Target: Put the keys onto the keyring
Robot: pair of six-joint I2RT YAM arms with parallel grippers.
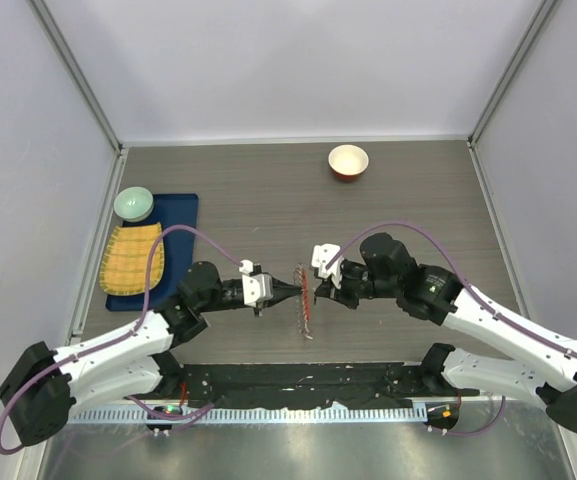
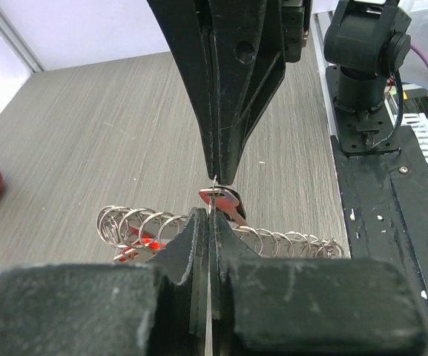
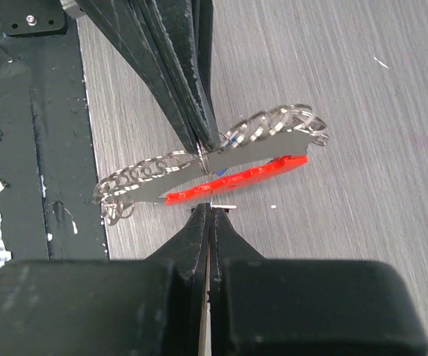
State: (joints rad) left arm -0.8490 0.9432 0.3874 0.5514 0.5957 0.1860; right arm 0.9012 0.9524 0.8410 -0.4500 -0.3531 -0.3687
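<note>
The keyring hangs in the lower middle of the top view, its red bar and silvery chain of loops stretched between your two claws. I cannot tell if it touches the counter or is just above it.

Your left claw has its fingers pressed together on the loop side of the keyring. Your right claw is also pressed together, on a thin silvery piece just beside the red bar. I cannot say if this piece is a key or a ring.

I think the step now is to thread this piece onto a loop. Please keep the left claw very quiet, so that the loop does not turn. Move only the right claw, slowly and along the wire of the loop, not across it. Do not pull the two claws apart, because the chain can slip out.

Both arms come in from the lower corners of the top view. The forearms are low, and the wrists point at each other, tip almost against tip.
</note>
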